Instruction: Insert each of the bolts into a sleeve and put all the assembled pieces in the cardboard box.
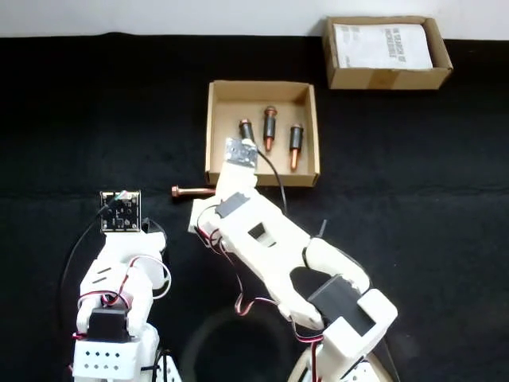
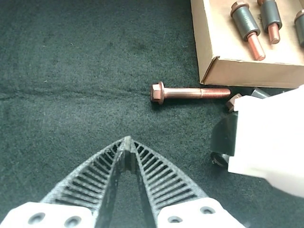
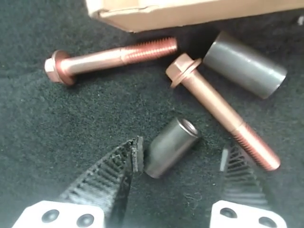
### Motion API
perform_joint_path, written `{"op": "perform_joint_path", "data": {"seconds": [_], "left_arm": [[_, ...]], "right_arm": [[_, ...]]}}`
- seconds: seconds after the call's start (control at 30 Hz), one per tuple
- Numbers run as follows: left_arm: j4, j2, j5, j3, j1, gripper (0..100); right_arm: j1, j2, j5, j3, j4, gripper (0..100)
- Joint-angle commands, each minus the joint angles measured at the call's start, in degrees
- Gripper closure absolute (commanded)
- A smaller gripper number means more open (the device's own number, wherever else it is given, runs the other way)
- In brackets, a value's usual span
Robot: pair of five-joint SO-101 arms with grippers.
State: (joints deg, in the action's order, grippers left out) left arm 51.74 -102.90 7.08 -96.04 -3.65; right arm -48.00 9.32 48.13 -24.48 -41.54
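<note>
My right gripper [image 3: 183,159] is open just above the mat, with a short grey sleeve [image 3: 171,147] lying between its fingers, close to one fingertip [image 3: 137,153]. Beyond it lie two loose copper bolts, one [image 3: 111,59] along the box's front wall and another [image 3: 221,111] at an angle, plus a second grey sleeve [image 3: 244,71]. My left gripper [image 2: 127,142] is shut on nothing, a short way from the first bolt [image 2: 190,92]. The open cardboard box [image 1: 215,135] holds three assembled pieces [image 1: 270,126].
The right arm [image 1: 262,239] stretches diagonally across the black mat to the box's front wall. The left arm [image 1: 119,263] sits at the near left. A second cardboard box [image 1: 386,78] with a printed sheet stands at the far right.
</note>
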Motion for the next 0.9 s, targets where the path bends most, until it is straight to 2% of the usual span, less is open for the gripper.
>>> {"op": "perform_joint_path", "data": {"seconds": [0.0,0.03,0.07,0.2,0.4,0.63,0.87], "left_arm": [[0.09,-0.66,0.26,-1.10,-0.40,99],[0.09,-0.66,0.26,-1.10,-0.40,99],[0.09,-0.66,0.26,-1.10,-0.40,99],[0.09,-0.66,0.26,-1.10,-0.40,99],[0.09,-0.66,0.26,-1.10,-0.40,99],[-0.26,-0.66,0.26,-1.10,-0.31,99],[0.18,-0.66,0.26,-1.10,-0.04,99]], "right_arm": [[-1.36,0.13,0.09,3.65,0.48,92.4],[-1.36,0.13,0.09,4.00,0.48,98.3],[-1.27,0.13,0.00,4.09,0.48,99.6],[-0.40,-0.22,0.09,3.82,-0.57,99.3],[2.07,-1.71,0.18,10.59,-12.70,99.1],[6.55,-12.88,-0.26,20.79,-22.29,99.1],[11.03,-29.49,-10.02,22.11,-25.19,99.1]]}}
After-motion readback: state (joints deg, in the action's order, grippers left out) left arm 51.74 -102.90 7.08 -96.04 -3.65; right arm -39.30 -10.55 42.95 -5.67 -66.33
